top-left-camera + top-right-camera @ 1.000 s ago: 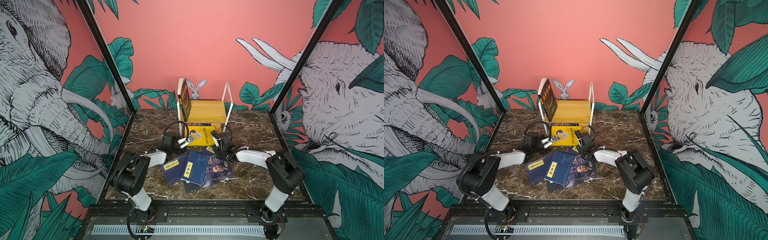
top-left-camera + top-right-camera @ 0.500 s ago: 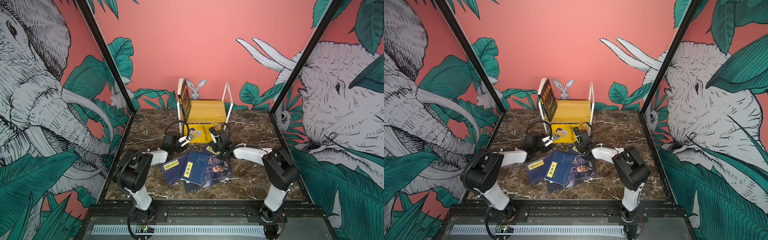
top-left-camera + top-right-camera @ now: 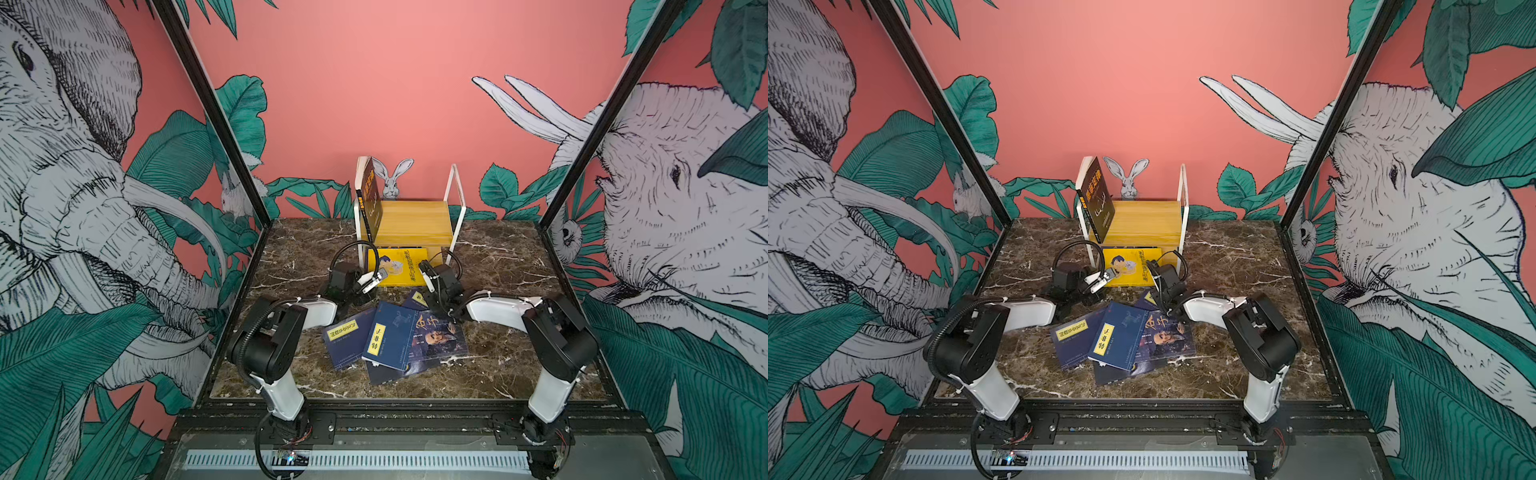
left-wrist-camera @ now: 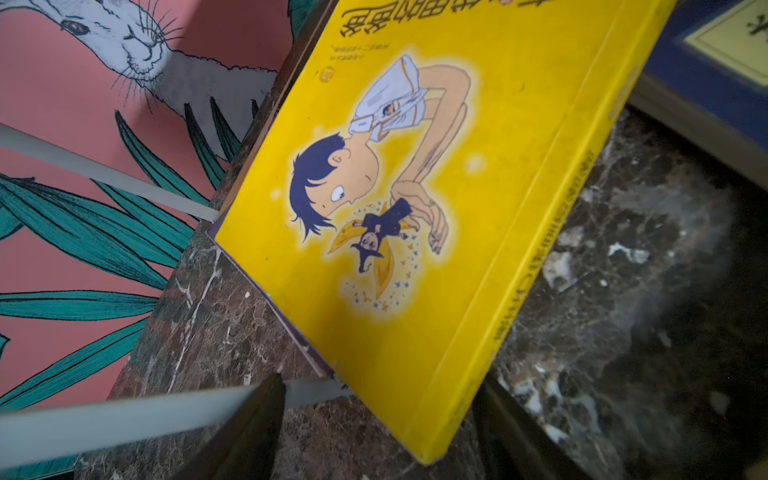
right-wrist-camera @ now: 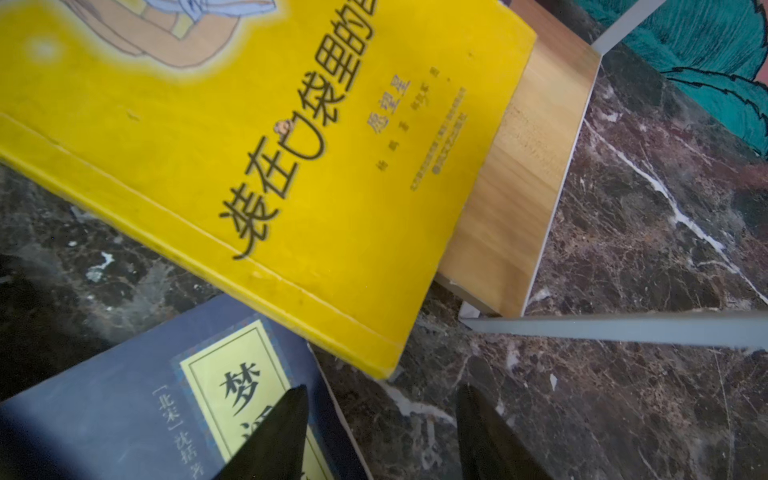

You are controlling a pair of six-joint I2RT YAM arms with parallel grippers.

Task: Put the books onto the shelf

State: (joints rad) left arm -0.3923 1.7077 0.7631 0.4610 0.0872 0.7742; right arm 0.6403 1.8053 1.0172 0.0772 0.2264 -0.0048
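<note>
Right now the yellow book (image 3: 398, 266) lies flat, partly on the lower board of the shelf (image 3: 415, 224), with its spine edge sticking out over the marble surface (image 3: 507, 266). The left pincer (image 3: 376, 279) is spread at the book's front left corner. In its wrist view that corner sits between the 2 fingers (image 4: 257, 419); I cannot tell whether they touch it. The right pincer (image 3: 428, 275) is spread too, empty, just beside the front right corner, with 1 finger over a navy book (image 5: 124, 415). 1 dark book (image 3: 369, 195) stands tilted on the upper board against the left frame. The other navy books (image 3: 388, 336) lie overlapped nearer the arm bases.
</note>
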